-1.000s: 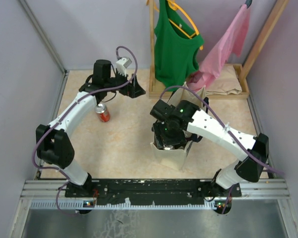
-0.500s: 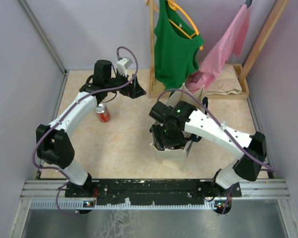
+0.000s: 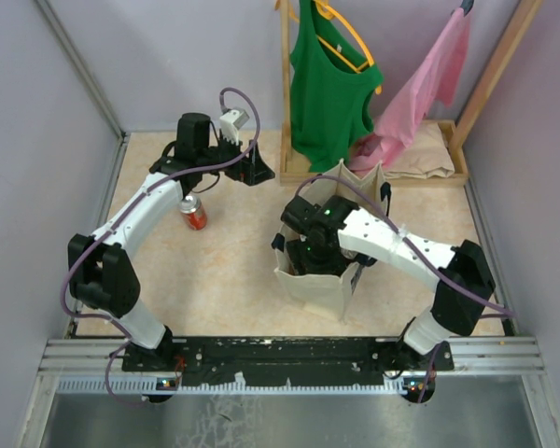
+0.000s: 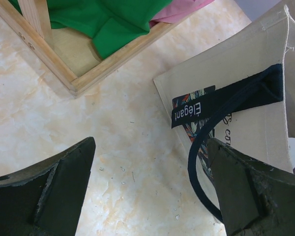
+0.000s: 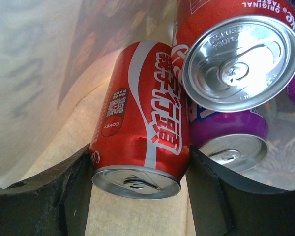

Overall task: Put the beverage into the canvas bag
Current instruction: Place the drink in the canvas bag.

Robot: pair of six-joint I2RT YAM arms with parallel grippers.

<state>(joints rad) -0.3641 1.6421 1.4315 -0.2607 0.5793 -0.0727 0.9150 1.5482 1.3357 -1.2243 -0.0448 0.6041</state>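
looks like the right hand (image 5: pixel 139 155) is pinching the red can (image 5: pixel 142 108) lengthwise along its fingers (image 5: pixel 64 191), hanging down inside the canvas bag (image 3: pixel 310 289)

Between the right gripper's (image 5: pixel 137 157) fingers we count one red can (image 5: pixel 140 123); just beyond its fingertips lie a second red can (image 5: pixel 236 54) and two purple cans (image 5: pixel 226 135), all inside the one canvas bag (image 3: pixel 315 291); a third red can (image 3: pixel 195 214) stands back from the left gripper (image 4: pixel 151 145); beyond it hang two garments, one green tank top (image 3: pixel 329 84) and one pink garment (image 3: pixel 429 84).
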